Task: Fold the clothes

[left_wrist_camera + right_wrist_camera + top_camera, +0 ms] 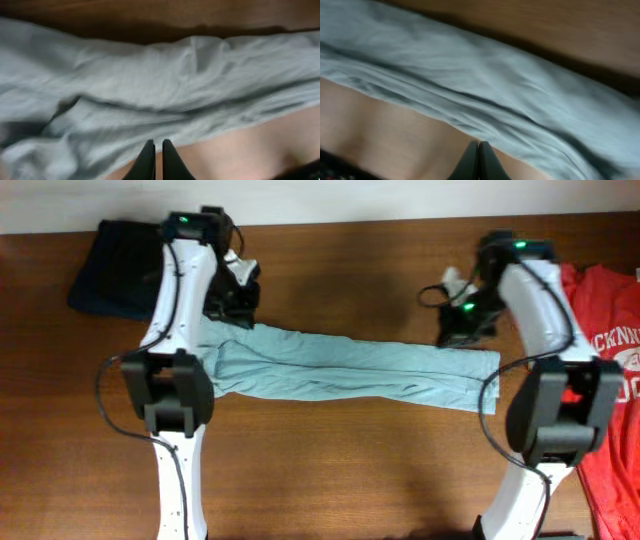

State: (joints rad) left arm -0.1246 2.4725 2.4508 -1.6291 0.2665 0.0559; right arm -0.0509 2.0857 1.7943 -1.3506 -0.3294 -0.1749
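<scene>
Left end effector (154,146) and right end effector (479,146) (both pinched closed) move above the T-shirt (350,370) edge.

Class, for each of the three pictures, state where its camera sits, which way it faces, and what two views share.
Overhead: above the wooden table, facing down on the long-folded pale grey-teal cotton T-shirt; both white arms show.
Left wrist: on the left arm, facing down past the left tool at the shirt's wrinkled edge.
Right wrist: likewise; the right tool, black fingers together, shows.
Shared: both wrist views show that shirt's edge on the table.

Pale grey-teal T-shirt (350,370), red T-shirt (612,480)
</scene>
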